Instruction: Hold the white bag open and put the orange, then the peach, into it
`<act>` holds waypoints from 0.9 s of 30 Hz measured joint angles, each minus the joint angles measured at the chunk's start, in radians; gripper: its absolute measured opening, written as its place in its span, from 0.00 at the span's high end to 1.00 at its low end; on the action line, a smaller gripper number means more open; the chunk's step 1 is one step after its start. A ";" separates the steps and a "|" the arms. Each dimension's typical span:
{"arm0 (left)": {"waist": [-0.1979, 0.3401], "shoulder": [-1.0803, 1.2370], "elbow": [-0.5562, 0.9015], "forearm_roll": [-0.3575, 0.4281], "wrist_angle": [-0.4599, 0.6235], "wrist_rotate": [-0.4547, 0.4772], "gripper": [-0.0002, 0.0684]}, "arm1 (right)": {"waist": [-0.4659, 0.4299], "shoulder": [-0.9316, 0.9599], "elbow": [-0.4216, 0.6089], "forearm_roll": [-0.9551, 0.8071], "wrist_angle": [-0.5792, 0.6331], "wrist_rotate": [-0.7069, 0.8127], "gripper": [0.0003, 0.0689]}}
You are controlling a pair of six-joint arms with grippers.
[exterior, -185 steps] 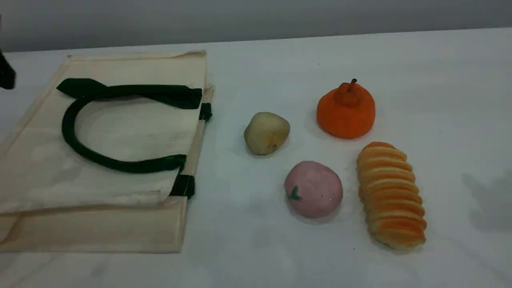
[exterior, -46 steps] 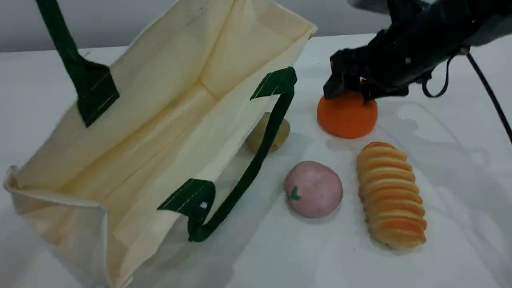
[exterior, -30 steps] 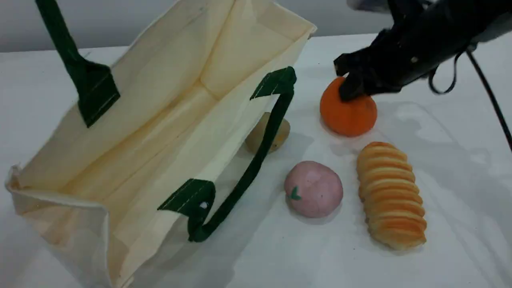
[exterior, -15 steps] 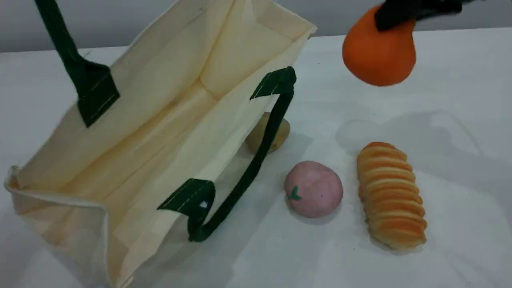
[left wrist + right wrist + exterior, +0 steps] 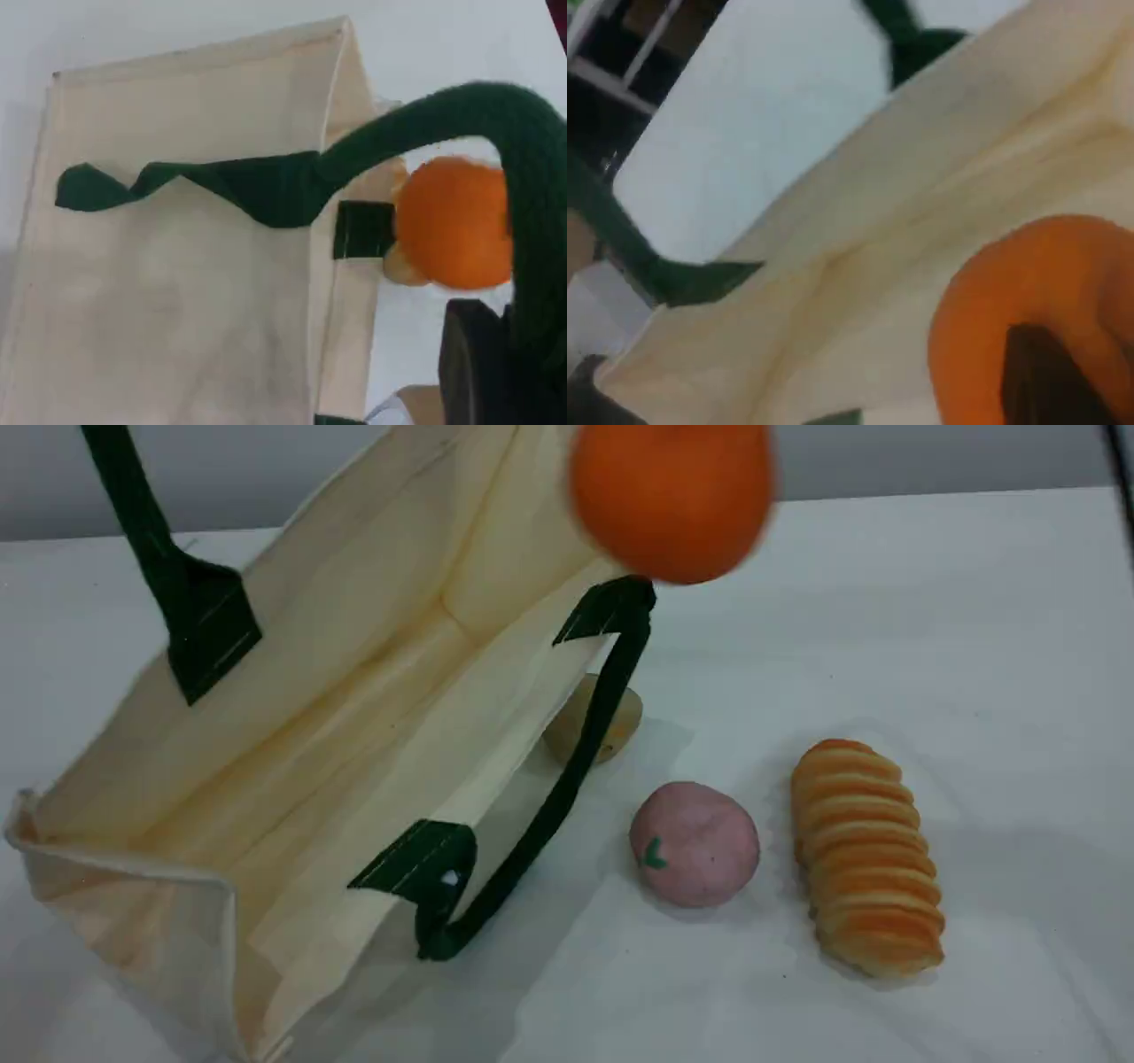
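Observation:
The white bag (image 5: 372, 691) stands open, its mouth toward the camera. One dark green handle (image 5: 142, 522) is pulled up out of the scene view's top left. In the left wrist view that handle (image 5: 523, 177) loops over my left gripper (image 5: 496, 372), which is shut on it. The orange (image 5: 669, 500) hangs in the air over the bag's far right rim, blurred. My right gripper (image 5: 1050, 376) is shut on the orange (image 5: 1010, 301), with the bag's cream inside (image 5: 859, 248) below it. The peach (image 5: 695, 843) rests on the table right of the bag.
A ridged bread loaf (image 5: 866, 855) lies right of the peach. A yellowish potato-like lump (image 5: 611, 722) sits behind the bag's slack second handle (image 5: 567, 779). Both arms are above the scene view's top edge.
The orange has been lifted off the table and carried up and left, to over the bag's rim. The right gripper has left the scene view. The bag is still held open.

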 joint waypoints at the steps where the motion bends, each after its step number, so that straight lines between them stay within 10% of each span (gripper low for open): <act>1: 0.000 0.000 0.000 -0.003 0.000 0.000 0.91 | 0.034 0.001 0.000 0.009 -0.024 0.000 0.94; 14: 0.000 0.000 0.000 -0.049 0.000 0.009 0.91 | 0.352 0.102 -0.014 0.261 -0.298 -0.157 0.94; 27: 0.000 0.000 0.000 -0.063 0.000 0.028 0.91 | 0.376 0.352 -0.128 0.491 -0.308 -0.427 0.94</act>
